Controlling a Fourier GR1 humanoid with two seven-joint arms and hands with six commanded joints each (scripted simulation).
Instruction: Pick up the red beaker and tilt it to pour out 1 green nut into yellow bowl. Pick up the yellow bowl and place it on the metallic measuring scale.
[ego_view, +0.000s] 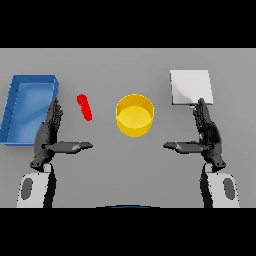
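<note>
Nearest, both hands hover open and empty: left hand (50, 136), right hand (206, 135). Beyond, the red beaker (84, 107) (standing upright) sits just left of the yellow bowl (134, 115); the left hand should grasp it mid-body. Farther right lies the scale (190, 86).

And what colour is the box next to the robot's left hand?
Blue. The box shows clearly at the table's left side in the head view, beside the left hand.
</note>
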